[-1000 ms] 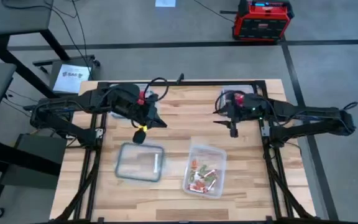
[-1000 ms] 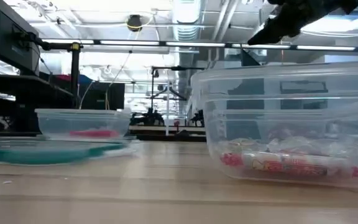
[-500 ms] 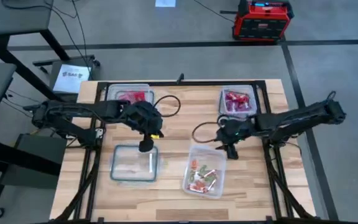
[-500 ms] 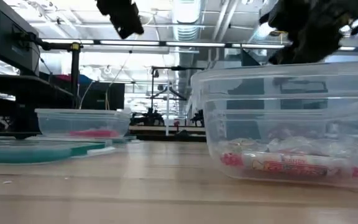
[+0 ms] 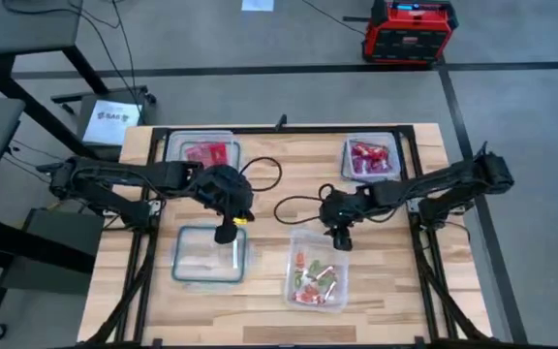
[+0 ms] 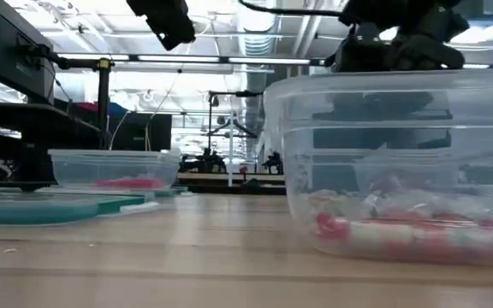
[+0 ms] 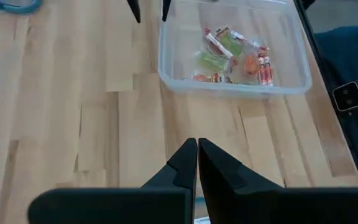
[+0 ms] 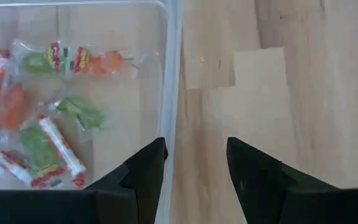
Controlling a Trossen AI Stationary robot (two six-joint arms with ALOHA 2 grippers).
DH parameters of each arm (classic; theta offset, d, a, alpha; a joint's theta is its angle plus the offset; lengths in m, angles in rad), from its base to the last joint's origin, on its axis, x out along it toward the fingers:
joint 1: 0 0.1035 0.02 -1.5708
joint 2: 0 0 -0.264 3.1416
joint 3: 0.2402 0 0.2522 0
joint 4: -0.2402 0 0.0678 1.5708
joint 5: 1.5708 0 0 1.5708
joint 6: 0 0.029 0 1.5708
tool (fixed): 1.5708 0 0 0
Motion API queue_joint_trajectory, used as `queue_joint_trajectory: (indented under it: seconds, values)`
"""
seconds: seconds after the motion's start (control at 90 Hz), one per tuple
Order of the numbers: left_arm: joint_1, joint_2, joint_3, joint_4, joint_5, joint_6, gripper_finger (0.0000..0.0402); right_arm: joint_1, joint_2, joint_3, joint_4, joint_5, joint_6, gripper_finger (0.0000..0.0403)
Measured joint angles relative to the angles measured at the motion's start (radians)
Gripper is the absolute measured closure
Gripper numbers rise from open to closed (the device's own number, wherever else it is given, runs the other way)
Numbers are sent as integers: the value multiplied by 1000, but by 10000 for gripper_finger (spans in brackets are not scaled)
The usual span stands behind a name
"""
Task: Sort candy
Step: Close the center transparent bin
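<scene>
Left gripper (image 7: 197, 163) fingers pressed together, pointing down, right gripper (image 8: 194, 163) fingers spread apart, both arms reaching inward

From above, we looked straight down on the whole wooden table (image 5: 269, 194) and both arms, while our low camera sat at table-top height, close against the clear candy container (image 6: 400, 162), facing the room behind. Each wrist camera looked down past its own fingers, and both shared that container (image 7: 232, 50) (image 8: 73, 99).
</scene>
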Motion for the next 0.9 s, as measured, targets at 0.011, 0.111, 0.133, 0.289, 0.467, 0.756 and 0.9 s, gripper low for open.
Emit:
queue_joint_trajectory:
  seconds: [0.011, 0.111, 0.133, 0.289, 0.467, 0.756, 0.9]
  values:
    - [-1, 0, 0, 0, 0, 0, 401, -1, 0, 3, -4, -8, 0, 250]
    - [-7, 0, 0, -2, 0, 4, 401, 8, -2, 20, -15, -65, 3, 258]
    - [-7, 0, 0, -2, 0, 7, 401, 13, -4, 23, -12, -67, 3, 260]
    - [-7, 0, 0, -4, 0, 16, 401, 44, 31, 23, -10, -67, 5, 264]
    - [-7, 0, -1, -23, 0, 16, 401, 60, 137, 24, 10, 7, 48, 265]
    - [-17, 0, -1, -24, -2, -20, 401, -38, 192, 39, -100, 15, 311, 390]
    - [-32, 0, -1, -23, -1, -24, 401, -120, 177, 39, -190, 20, 465, 395]
